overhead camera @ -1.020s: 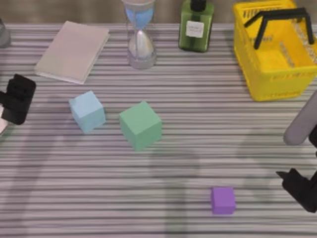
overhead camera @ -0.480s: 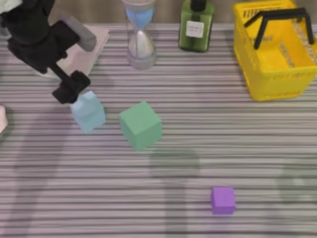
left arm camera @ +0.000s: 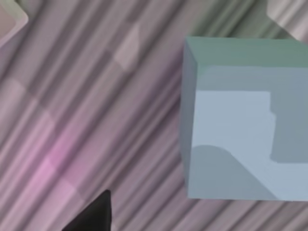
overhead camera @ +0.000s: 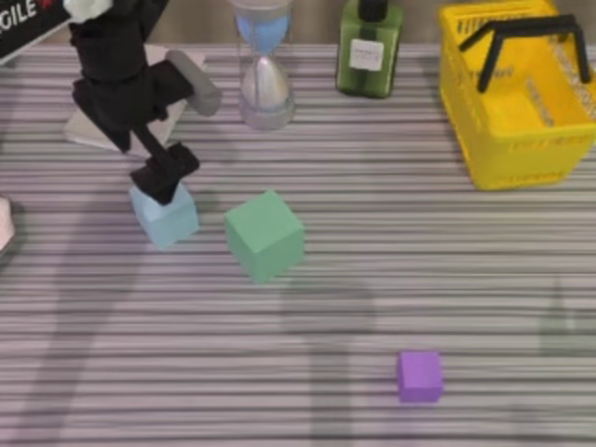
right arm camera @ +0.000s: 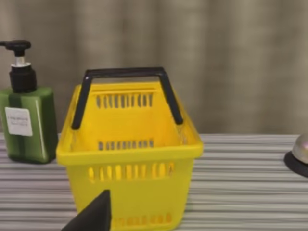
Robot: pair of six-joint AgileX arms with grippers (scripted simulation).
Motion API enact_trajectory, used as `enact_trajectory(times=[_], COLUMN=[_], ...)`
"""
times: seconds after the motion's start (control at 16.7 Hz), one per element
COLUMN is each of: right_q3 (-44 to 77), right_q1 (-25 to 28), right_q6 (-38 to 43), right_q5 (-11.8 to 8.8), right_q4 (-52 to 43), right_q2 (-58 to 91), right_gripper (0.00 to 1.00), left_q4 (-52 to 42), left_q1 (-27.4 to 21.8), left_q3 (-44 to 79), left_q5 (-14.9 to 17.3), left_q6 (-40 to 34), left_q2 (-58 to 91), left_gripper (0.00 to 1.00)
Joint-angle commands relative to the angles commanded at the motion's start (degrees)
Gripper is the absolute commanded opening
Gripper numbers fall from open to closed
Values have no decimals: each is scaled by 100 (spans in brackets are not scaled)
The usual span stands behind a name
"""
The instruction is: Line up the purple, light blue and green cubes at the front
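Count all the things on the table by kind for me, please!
Cubes: 3 (light blue, green, purple)
Book: 1
Hourglass: 1
Green bottle: 1
Yellow basket: 1
Bell: 1
Total: 8

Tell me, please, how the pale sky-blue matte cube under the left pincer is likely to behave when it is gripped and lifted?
The pale sky-blue matte cube looks rigid, with flat faces and crisp edges, so it should probably keep its shape between the fingers. Resting flat on the striped table, it seems unlikely to roll or tip. The left pincer sits at its far edge, so an off-centre grip might twist it.
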Motion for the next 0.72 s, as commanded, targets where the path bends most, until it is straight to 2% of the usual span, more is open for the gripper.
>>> enact_trajectory(times=[0.36, 0.72], right_q3=[0, 0], right_q1=[0, 0], right_q6=[0, 0], right_q5=[0, 0], right_q4=[0, 0], right_q2=[0, 0], right_gripper=[100, 100], left_q4=[106, 1442], left_q1=[19, 10], left_q3=[-102, -983], left_q5=[0, 5], left_q6=[5, 10], left_q2=[15, 405], left_gripper=[100, 100])
